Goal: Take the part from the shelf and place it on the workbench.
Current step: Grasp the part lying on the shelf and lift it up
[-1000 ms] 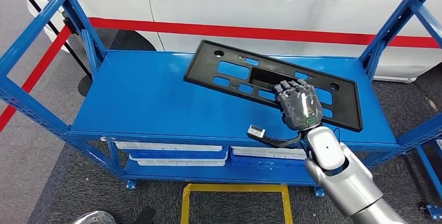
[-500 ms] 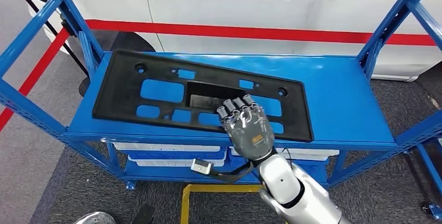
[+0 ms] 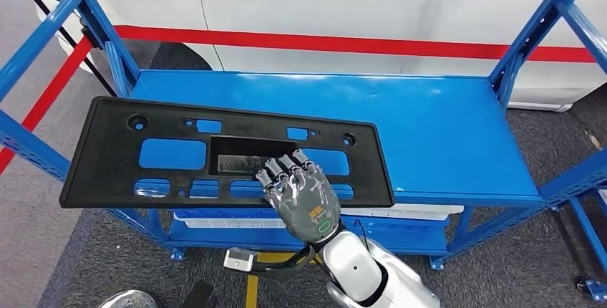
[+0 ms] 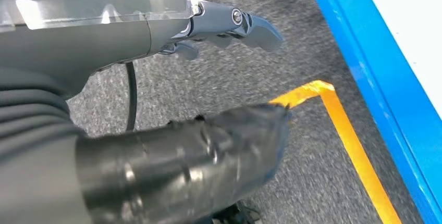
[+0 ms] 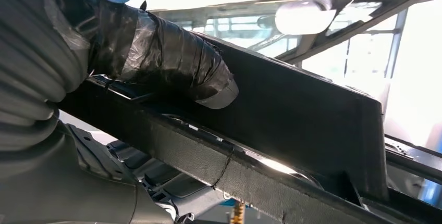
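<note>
A white car (image 3: pixel 322 7) with a red stripe fills the background behind a blue metal shelf (image 3: pixel 444 136). The shelf's top board is bare blue steel, with white bins on the lower level and a yellow line marked on the grey floor beneath.

The part I am carrying is a long, flat black plastic panel (image 3: pixel 107 157) with several rectangular cut-outs and small round holes. It sits roughly level, lifted off the shelf, and one end juts out past the shelf's left post while the rest hangs over the front edge of the top board.

My right robot hand (image 3: pixel 300 197) grips the panel at its near long edge, fingers curled over the top face. In the right wrist view, my taped thumb (image 5: pixel 172 62) presses against the panel's underside, so the hold is a firm pinch.

My left robot hand (image 4: pixel 229 62) hangs low above the floor, holding nothing, fingers parted.

I judge the pick-up finished: the part is free of the shelf. Carrying it to the desk and setting it down remain, and no desk is in sight yet.
</note>
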Tool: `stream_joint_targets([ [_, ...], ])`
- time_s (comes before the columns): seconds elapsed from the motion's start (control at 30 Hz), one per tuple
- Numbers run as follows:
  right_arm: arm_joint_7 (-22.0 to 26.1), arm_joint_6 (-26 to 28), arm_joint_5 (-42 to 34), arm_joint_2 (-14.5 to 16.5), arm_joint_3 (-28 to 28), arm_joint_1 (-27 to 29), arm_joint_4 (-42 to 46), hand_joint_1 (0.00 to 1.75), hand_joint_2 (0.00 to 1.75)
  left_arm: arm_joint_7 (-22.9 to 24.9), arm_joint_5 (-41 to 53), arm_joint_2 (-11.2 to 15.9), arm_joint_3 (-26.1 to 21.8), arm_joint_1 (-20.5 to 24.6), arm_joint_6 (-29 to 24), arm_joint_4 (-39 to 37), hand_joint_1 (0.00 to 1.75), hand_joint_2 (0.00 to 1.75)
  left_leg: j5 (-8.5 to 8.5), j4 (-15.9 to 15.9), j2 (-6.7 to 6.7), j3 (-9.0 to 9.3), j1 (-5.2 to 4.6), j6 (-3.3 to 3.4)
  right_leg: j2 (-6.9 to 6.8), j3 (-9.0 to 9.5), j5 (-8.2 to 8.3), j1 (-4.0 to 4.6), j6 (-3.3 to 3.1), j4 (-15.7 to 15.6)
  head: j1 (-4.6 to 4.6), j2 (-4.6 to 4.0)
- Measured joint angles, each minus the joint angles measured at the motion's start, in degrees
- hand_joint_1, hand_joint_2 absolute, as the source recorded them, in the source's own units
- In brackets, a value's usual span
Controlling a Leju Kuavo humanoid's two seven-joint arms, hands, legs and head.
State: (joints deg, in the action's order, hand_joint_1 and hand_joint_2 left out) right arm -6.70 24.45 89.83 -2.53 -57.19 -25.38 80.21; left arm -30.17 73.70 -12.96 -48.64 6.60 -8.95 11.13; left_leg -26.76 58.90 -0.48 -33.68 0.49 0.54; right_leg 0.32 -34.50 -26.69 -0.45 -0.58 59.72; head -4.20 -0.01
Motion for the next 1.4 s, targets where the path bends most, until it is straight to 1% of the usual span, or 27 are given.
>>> stream_joint_targets([
  [0.07,0.30,-0.08,0.00,0.28,-0.13,-0.04,-0.01,1.75,1.75,-0.28,0.13,0.10,-0.01,-0.14,0.50,0.00,0.00,1.75,0.36,-0.50,0.08,0.18,0.29,0.58,-0.02,-0.09,-0.43,0.07,0.55,0.28,-0.02,-0.01],
  [0.1,0.38,-0.11,0.00,0.37,-0.16,-0.11,-0.01,1.75,1.75,-0.38,0.16,0.14,0.01,-0.14,0.70,0.00,0.00,1.75,0.57,-0.82,0.12,0.32,0.44,0.94,-0.04,-0.59,-1.38,0.10,0.78,1.54,-0.03,-0.01],
  [0.13,0.41,-0.14,0.00,0.42,-0.19,-0.18,-0.02,1.75,1.75,-0.45,0.19,0.14,0.02,-0.12,0.82,0.00,0.00,1.75,0.74,-1.07,0.15,0.43,0.58,1.23,-0.07,-1.62,-2.89,0.12,0.94,3.96,-0.03,0.00],
  [0.2,0.43,-0.26,0.00,0.44,-0.26,-0.24,-0.15,1.75,1.75,-0.51,0.21,0.17,0.03,-0.13,0.90,0.00,0.00,1.75,0.77,-0.99,0.16,0.36,0.52,1.49,-0.10,-4.96,-6.38,0.06,1.07,11.30,-0.03,0.01],
  [0.23,0.43,-0.37,0.00,0.44,-0.30,-0.21,-0.26,1.75,1.75,-0.51,0.22,0.20,0.03,-0.18,0.91,0.00,0.00,1.75,0.74,-0.87,0.17,0.28,0.50,1.52,-0.12,-6.44,-7.36,0.04,1.12,14.42,-0.04,0.01],
  [0.27,0.43,-0.49,0.00,0.44,-0.34,-0.18,-0.37,1.75,1.75,-0.51,0.22,0.23,0.03,-0.22,0.91,0.00,0.00,1.75,0.69,-0.74,0.16,0.22,0.48,1.55,-0.13,-7.14,-7.34,0.03,1.12,15.81,-0.04,0.01],
  [0.3,0.43,-0.59,-0.01,0.44,-0.38,-0.17,-0.45,1.75,1.75,-0.50,0.22,0.26,0.03,-0.24,0.85,0.00,0.00,1.75,0.62,-0.62,0.13,0.21,0.48,1.55,-0.14,-6.80,-6.29,0.02,1.06,15.07,-0.04,0.00],
  [0.37,0.43,-0.68,-0.15,0.44,-0.40,-0.21,-0.48,1.75,1.75,-0.30,0.16,0.26,0.03,-0.24,0.32,0.00,0.00,1.75,0.43,-0.41,0.04,0.32,0.48,1.39,-0.17,-3.25,-2.54,0.03,0.77,7.78,-0.05,0.00],
  [0.4,0.41,-0.71,-0.30,0.44,-0.40,-0.23,-0.51,1.75,1.75,0.01,0.12,0.26,0.02,-0.22,-0.16,0.00,0.00,1.75,0.32,-0.27,0.00,0.28,0.37,1.20,-0.17,-1.44,-1.23,0.11,0.61,4.01,-0.05,-0.01],
  [0.47,0.28,-0.78,-0.73,0.46,-0.40,-0.21,-0.68,1.75,1.75,1.36,0.11,0.26,0.01,-0.22,-1.48,0.00,0.00,1.75,0.27,-0.12,-0.01,0.07,0.18,0.72,-0.09,0.30,-0.44,0.30,0.32,0.19,-0.03,-0.01],
  [0.53,-0.06,-0.80,-1.14,0.48,-0.40,-0.10,-1.02,1.75,1.75,3.17,0.25,0.25,0.01,-0.26,-2.98,0.00,0.00,1.75,0.39,-0.22,0.01,-0.02,0.15,0.19,0.07,0.28,-0.32,0.38,-0.03,0.01,-0.02,0.01],
  [0.6,-0.46,-0.78,-1.39,0.49,-0.39,-0.03,-1.34,1.75,1.75,4.39,0.39,0.24,0.02,-0.28,-4.22,0.00,0.00,1.75,-0.43,0.69,0.09,-0.38,0.24,-0.37,0.04,0.36,-0.05,0.19,-0.61,-0.35,-0.01,0.01],
  [0.67,-0.69,-0.72,-1.63,0.51,-0.35,0.02,-1.55,1.75,1.75,4.91,0.59,0.23,0.03,-0.27,-5.03,0.00,0.00,1.75,-3.42,5.44,0.16,-2.46,0.32,-0.90,-0.10,0.45,0.11,0.02,-1.08,-0.59,0.00,0.01],
  [0.73,-0.77,-0.63,-1.85,0.51,-0.21,0.32,-1.77,1.75,1.75,5.13,0.83,0.23,0.04,-0.31,-5.58,0.00,0.00,1.75,-6.83,13.00,0.16,-5.85,0.35,-1.22,-0.20,0.42,0.08,0.12,-1.27,-0.57,-0.01,0.00],
  [0.77,-0.80,-0.60,-1.92,0.51,-0.09,0.55,-1.89,1.75,1.75,5.25,0.88,0.22,0.05,-0.35,-5.85,0.00,0.00,1.75,-7.42,15.47,0.16,-7.00,0.35,-1.25,-0.22,0.44,0.06,0.18,-1.32,-0.55,0.00,0.01],
  [0.8,-0.83,-0.55,-1.97,0.50,0.08,0.79,-1.97,1.75,1.75,5.38,0.92,0.22,0.05,-0.38,-6.11,0.00,0.00,1.75,-6.89,15.89,0.16,-7.20,0.35,-1.19,-0.20,0.48,0.04,0.22,-1.35,-0.52,0.00,0.01],
  [0.83,-0.87,-0.48,-2.02,0.51,0.32,0.95,-2.02,1.75,1.75,5.50,0.94,0.22,0.05,-0.37,-6.35,0.00,0.00,1.75,-5.23,13.83,0.16,-6.23,0.34,-1.03,-0.15,0.55,0.01,0.25,-1.35,-0.50,0.01,0.01],
  [0.9,-0.95,-0.25,-2.09,0.52,0.92,1.07,-2.03,1.75,1.75,5.66,0.94,0.22,0.06,-0.30,-6.70,0.00,0.00,1.75,-1.18,5.85,0.13,-2.36,0.19,-0.43,-0.01,0.69,-0.07,0.35,-1.28,-0.46,-0.01,0.01],
  [0.93,-1.00,-0.10,-2.14,0.52,1.23,1.08,-2.03,1.75,1.75,5.71,0.94,0.22,0.08,-0.26,-6.82,0.00,0.00,1.75,-0.02,2.43,0.11,-0.77,0.05,-0.12,0.05,0.62,-0.07,0.43,-1.16,-0.41,-0.01,0.01],
  [0.97,-1.04,0.04,-2.17,0.52,1.51,1.10,-2.03,1.75,1.75,5.76,0.94,0.22,0.08,-0.22,-6.90,0.00,0.00,1.75,0.40,0.48,0.09,0.07,-0.09,0.12,0.08,0.48,-0.03,0.49,-0.97,-0.38,-0.01,0.01],
  [1.07,-1.08,0.28,-2.28,0.51,2.30,1.27,-1.99,1.75,1.75,5.95,0.95,0.19,0.09,-0.31,-7.10,0.00,0.00,1.75,0.46,-0.65,0.14,0.29,-0.11,0.64,0.08,0.22,0.04,0.48,-0.17,-0.35,0.00,0.01],
  [1.13,-1.02,0.37,-2.43,0.46,2.85,1.35,-1.88,1.75,1.75,5.99,0.95,0.10,0.09,-0.30,-7.29,0.00,0.00,1.75,0.91,-1.25,0.25,0.51,0.19,1.28,0.01,-0.42,-1.52,0.52,0.42,1.54,-0.02,0.01],
  [1.23,-0.83,0.50,-2.80,0.38,3.61,1.52,-1.80,1.75,1.75,6.00,0.95,-0.02,0.09,-0.25,-7.44,0.00,0.00,1.75,1.15,-1.41,0.34,0.44,0.24,1.71,-0.02,-4.38,-6.77,0.28,0.99,11.05,-0.04,0.00],
  [1.27,-0.76,0.51,-2.89,0.32,3.75,1.64,-1.80,1.75,1.75,6.00,0.95,-0.03,0.09,-0.29,-7.46,0.00,0.00,1.75,1.16,-1.31,0.36,0.35,0.21,1.73,-0.03,-5.62,-7.80,0.14,1.16,13.93,-0.04,0.00],
  [1.3,-0.70,0.51,-2.96,0.26,3.84,1.76,-1.80,1.75,1.75,6.00,0.95,-0.03,0.09,-0.32,-7.48,0.00,0.00,1.75,1.15,-1.18,0.37,0.25,0.21,1.72,-0.04,-6.22,-7.98,0.00,1.28,15.38,-0.04,0.00],
  [1.33,-0.64,0.51,-2.99,0.20,3.90,1.84,-1.80,1.75,1.75,6.00,0.95,-0.03,0.09,-0.32,-7.50,0.00,0.00,1.75,1.12,-0.98,0.37,0.15,0.22,1.71,-0.06,-5.73,-7.02,-0.15,1.35,14.58,-0.04,0.00],
  [1.4,-0.57,0.52,-3.03,0.14,4.05,1.86,-1.77,1.75,1.75,6.00,0.95,-0.04,0.09,-0.31,-7.52,0.00,0.00,1.75,0.93,-0.47,0.31,0.02,0.25,1.54,-0.13,-2.28,-3.47,-0.40,1.31,7.82,-0.05,0.00],
])
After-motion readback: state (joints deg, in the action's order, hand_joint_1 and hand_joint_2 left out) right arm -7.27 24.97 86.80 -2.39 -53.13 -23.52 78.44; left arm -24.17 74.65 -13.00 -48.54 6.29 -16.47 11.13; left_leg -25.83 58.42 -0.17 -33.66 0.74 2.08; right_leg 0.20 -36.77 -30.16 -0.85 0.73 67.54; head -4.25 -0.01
